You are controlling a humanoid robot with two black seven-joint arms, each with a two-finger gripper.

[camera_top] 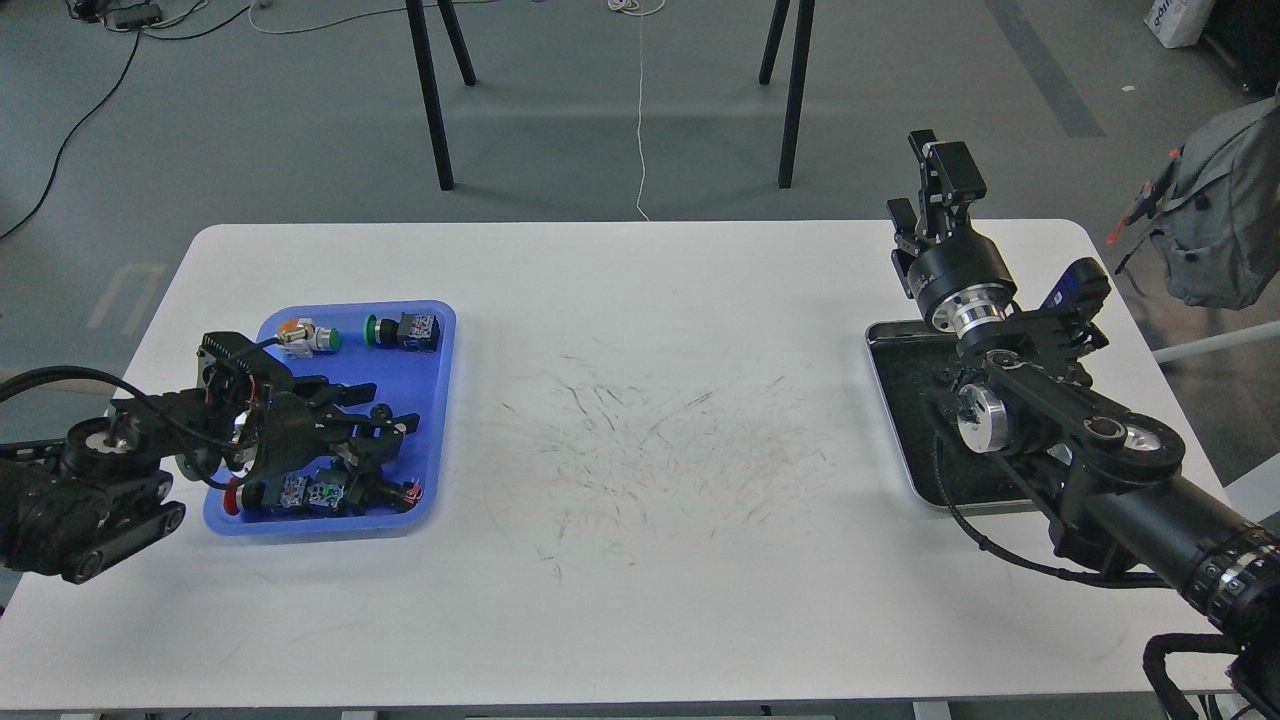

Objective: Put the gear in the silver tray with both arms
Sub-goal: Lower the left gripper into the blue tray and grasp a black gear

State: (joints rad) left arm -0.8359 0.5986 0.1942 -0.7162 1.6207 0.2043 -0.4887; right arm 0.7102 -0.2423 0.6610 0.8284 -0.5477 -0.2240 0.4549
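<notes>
- Closest to the lens: thick black right arm (1150, 500) coming in from bottom right, elbow joints stacked right over the silver tray (900, 420), hiding most of its dark bottom.
- Right gripper (935, 165) pointing up and away past the table's far edge, fingers wide apart with nothing between them. Looks parked, probably waiting to take a handover or simply keeping clear.
- Silver tray sitting on the right side of the white table (640, 300), near the right edge, only its left rim and part of the scratched floor showing. No part visible inside, though the arm hides plenty.
- Left gripper (385, 425) reaching low over the blue tray (445, 400) on the left, fingers spread open among the parts, not clamped on anything as far as visible.
- Blue tray holding small switches and buttons: a green pushbutton (378, 330) at the back, a red-capped one (232, 497) at the front. No obvious gear anywhere; could be hidden under the gripper, can't tell.
- Trays sitting well apart, so probably a left-side pick and a pass across. Judging by that, still early, pick not done yet.
</notes>
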